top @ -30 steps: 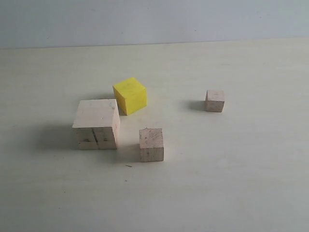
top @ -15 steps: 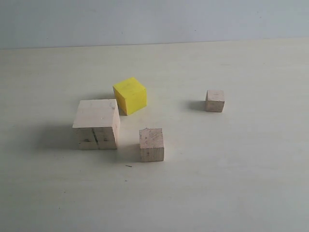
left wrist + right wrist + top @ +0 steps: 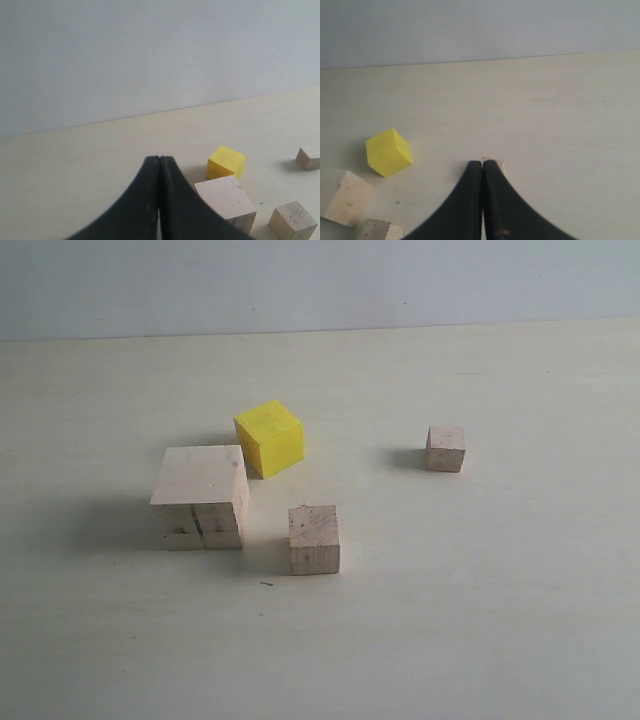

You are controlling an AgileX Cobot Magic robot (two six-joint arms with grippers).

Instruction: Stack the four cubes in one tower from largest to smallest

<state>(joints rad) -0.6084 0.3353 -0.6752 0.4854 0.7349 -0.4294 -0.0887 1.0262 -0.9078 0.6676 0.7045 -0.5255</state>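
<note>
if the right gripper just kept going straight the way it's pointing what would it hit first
Likely the small wood cube, which peeks out just beyond the tips of the right gripper. How far off it lies is unclear from this view.

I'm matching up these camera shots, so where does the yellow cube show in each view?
Exterior view: the yellow cube sits left of centre, just behind the large wood cube.
Left wrist view: the yellow cube stands just beyond the large wood cube.
Right wrist view: the yellow cube stands a little apart from the large wood cube.
Shared landmark: the large wood cube.
</note>
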